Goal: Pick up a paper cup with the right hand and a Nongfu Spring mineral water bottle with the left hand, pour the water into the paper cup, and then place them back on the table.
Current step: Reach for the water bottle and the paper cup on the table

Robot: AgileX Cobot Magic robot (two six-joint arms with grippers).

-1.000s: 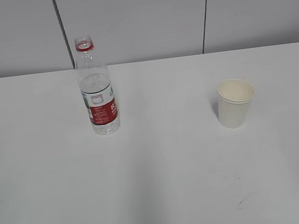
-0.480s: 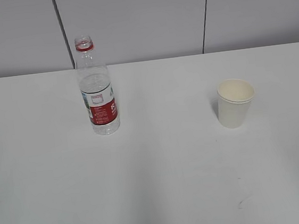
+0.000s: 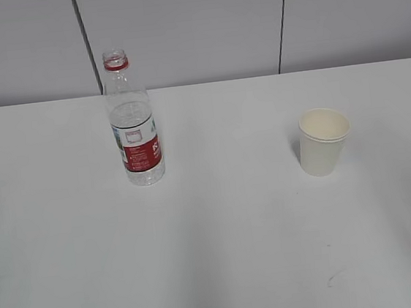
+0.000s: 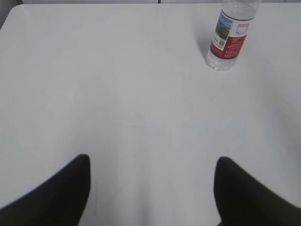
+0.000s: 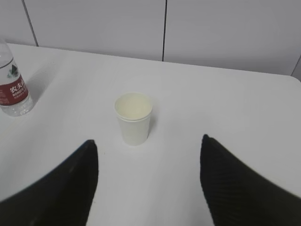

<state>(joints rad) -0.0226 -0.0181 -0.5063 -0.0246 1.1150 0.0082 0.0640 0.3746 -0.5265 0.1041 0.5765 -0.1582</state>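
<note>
Cut off: bottle [image 4: 229, 36] top in my left wrist view.
Label: red-white, print unreadable.
Cup [image 5: 134, 117]: right of bottle, unmarked.
My grippers [image 4: 150, 193] [image 5: 148, 181]: both spread, empty.

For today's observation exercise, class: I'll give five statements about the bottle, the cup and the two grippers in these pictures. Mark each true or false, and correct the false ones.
1. The Nongfu Spring mineral water bottle stands upright on the table. True.
2. The bottle has a cap screwed on. False: its neck is open, with only a red ring around it.
3. The paper cup lies on its side. False: it stands upright, mouth up.
4. The right hand has its jaws apart with the cup ahead of them, not touching. True.
5. The left hand is closed around the bottle. False: it is open, and the bottle stands well ahead and to the right in its wrist view.
</note>
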